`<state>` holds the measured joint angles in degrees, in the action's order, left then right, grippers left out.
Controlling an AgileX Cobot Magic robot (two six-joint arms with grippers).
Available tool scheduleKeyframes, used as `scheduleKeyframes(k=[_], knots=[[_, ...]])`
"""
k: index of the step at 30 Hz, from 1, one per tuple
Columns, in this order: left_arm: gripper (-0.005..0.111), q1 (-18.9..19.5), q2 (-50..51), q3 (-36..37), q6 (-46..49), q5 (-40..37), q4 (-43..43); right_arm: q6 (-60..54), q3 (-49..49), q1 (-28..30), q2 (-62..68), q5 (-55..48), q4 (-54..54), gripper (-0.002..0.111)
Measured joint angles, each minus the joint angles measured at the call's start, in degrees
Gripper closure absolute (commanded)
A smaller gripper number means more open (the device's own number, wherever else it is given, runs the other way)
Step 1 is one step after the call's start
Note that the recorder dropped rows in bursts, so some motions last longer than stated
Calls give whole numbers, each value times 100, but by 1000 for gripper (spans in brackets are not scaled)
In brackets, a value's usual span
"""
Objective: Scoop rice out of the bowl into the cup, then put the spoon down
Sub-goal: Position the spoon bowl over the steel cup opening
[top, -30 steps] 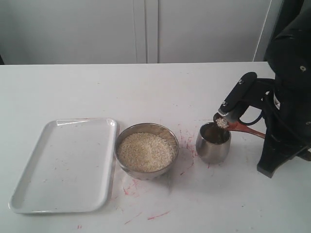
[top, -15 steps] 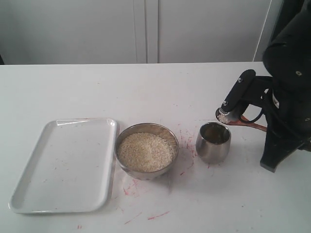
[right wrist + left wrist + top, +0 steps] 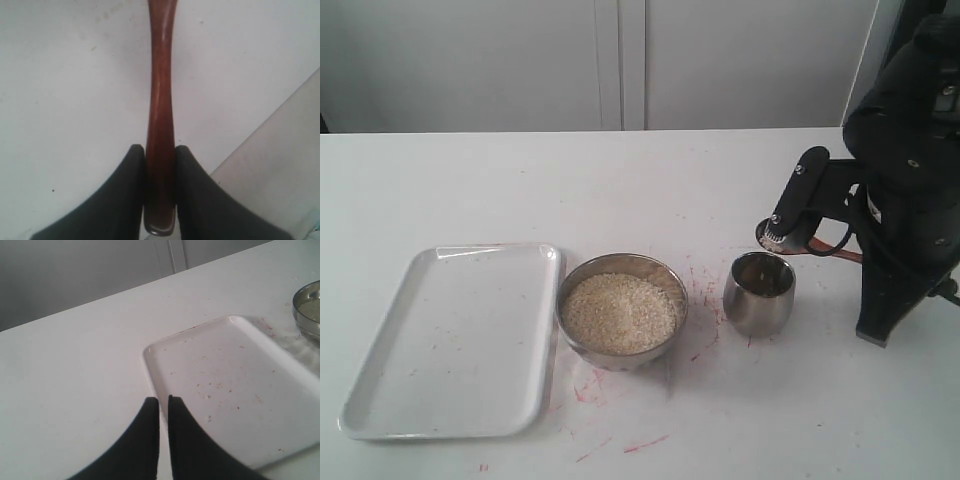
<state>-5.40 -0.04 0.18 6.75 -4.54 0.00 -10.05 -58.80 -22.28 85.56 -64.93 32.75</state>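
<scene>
Rice (image 3: 620,312) fills the bowl (image 3: 567,300), with the cup (image 3: 758,305) at its 3 o'clock. The spoon (image 3: 160,90) hangs at the cup's 1 o'clock, its handle pinched by the right gripper (image 3: 160,150). The left gripper (image 3: 163,402) is slightly open and empty, above the tray's (image 3: 225,355) edge

1. your spoon (image 3: 161,100) is dark reddish-brown wood, smooth and glossy, with a pale streak of shine along its handle.
2. the cup (image 3: 758,305) is polished metal, bright as a mirror on its rounded wall.
3. the bowl (image 3: 620,358) is metal too, but duller, with a brushed look.
4. the rice (image 3: 620,312) is a matt, grainy, off-white mass.
5. the tray (image 3: 450,340) looks like smooth white plastic with a soft sheen at the rim and small specks on its floor.
6. the table (image 3: 620,180) is white, smooth and matt, smeared with reddish marks near the bowl.
7. your right gripper (image 3: 160,149) and left gripper (image 3: 163,400) have black, smooth, matt fingers.
</scene>
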Motion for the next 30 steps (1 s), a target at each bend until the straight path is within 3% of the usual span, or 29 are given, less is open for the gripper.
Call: scheduleKeyframes(k=[30], knots=[[92,0,0,0,0,0,0,-1030,0,0,269,-34,764,108]])
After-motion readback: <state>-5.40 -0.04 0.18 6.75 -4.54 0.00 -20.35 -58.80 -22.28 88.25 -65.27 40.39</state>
